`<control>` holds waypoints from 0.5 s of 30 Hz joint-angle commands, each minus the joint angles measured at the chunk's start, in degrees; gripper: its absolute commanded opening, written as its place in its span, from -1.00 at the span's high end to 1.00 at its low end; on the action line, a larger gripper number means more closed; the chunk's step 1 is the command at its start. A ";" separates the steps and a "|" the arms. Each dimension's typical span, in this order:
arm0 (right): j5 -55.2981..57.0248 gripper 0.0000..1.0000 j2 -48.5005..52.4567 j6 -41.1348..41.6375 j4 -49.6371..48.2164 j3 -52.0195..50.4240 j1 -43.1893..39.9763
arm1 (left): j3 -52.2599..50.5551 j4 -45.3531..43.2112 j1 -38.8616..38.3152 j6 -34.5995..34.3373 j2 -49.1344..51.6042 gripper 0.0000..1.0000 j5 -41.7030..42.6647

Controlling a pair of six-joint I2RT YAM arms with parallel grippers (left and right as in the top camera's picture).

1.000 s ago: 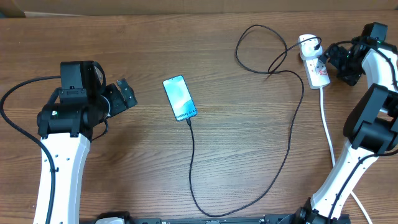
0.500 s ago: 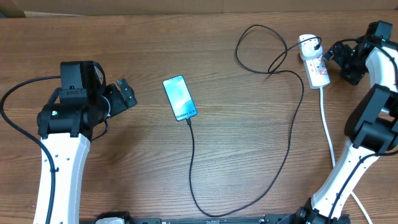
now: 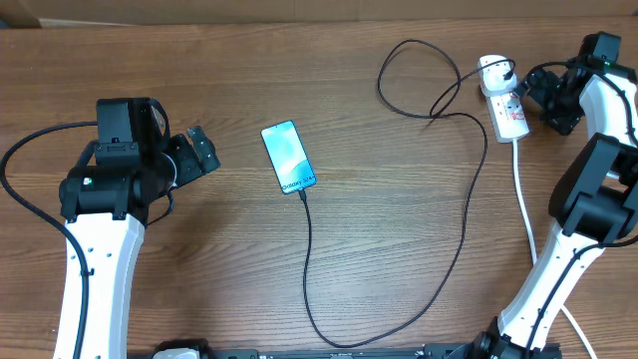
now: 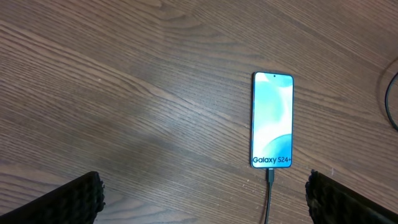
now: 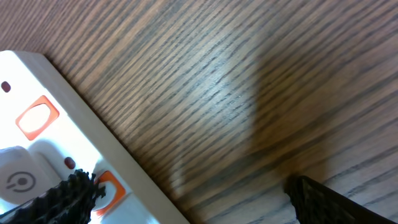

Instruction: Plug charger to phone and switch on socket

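Cable [image 3: 309, 249] already in phone [image 3: 288, 157] mid-table. My right claw [image 3: 533, 95] is spread, empty, beside socket [image 3: 505, 110]. Risk: I shove the strip instead of pressing the switch.

Lab: robot arms [image 3: 95, 214], wooden table [image 3: 399, 249]

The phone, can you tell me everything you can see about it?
The phone is a slim rectangle with a dark edge. It lies flat and face up on the brown wooden table, a little slanted in the overhead view. Its screen is lit pale blue and white, with "Galaxy S24+" written near the bottom and a tiny camera dot at the top. The thin black charger cable is plugged into its bottom end. Nothing else touches it; both grippers are away from it.
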State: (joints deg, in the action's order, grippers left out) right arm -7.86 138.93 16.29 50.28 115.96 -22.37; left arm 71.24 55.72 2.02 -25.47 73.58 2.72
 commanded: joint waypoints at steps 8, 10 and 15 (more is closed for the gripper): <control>-2.14 -1.00 1.68 -1.97 1.51 0.61 0.50 | 0.17 -0.11 0.31 0.63 0.28 -0.99 -0.17; -2.38 -1.00 1.68 -1.97 1.60 0.61 0.50 | 0.17 -0.11 0.31 0.63 0.28 -0.99 -0.17; -2.82 -1.00 1.68 -1.99 1.88 0.61 0.50 | 0.17 -0.11 0.31 0.63 0.28 -0.99 -0.17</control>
State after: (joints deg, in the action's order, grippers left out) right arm -8.80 138.93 15.77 51.09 116.05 -22.50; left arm 71.24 55.75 2.02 -25.47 73.58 2.72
